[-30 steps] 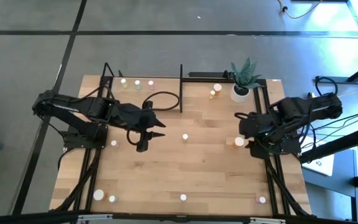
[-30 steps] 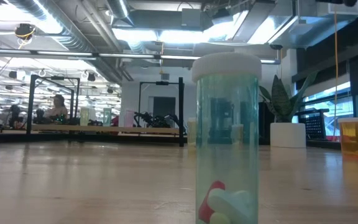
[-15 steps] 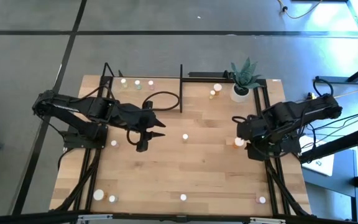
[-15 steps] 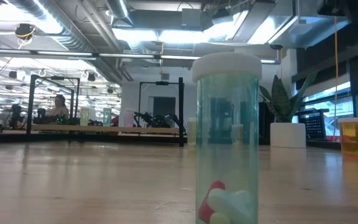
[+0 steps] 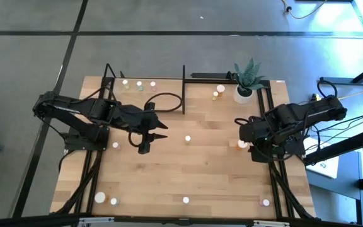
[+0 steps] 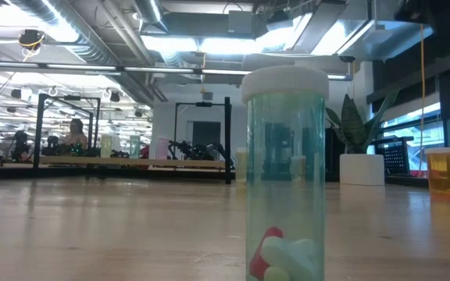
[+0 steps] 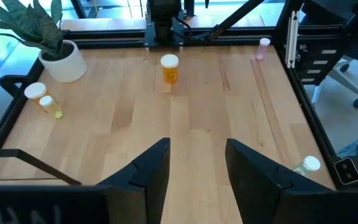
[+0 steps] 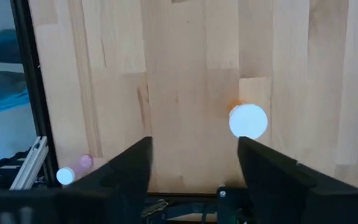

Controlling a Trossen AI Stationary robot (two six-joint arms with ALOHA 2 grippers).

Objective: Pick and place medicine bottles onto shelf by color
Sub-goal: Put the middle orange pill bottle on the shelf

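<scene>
Small white-capped medicine bottles stand scattered on the table. Three stand on the shelf at the far left. My right gripper is open and points down, above and beside an orange bottle, whose cap shows just off its fingers. My left gripper is open and empty at mid-table, pointing toward the right edge. A white-capped bottle stands on its base in front of it.
A potted plant stands at the far right with two bottles beside it. More bottles stand along the near edge. A clear green bottle stands close to the low camera. A black cable loop lies by the shelf.
My right gripper has come down a little, closer over the orange bottle. Its fingers stay open. The bottles have kept still.
</scene>
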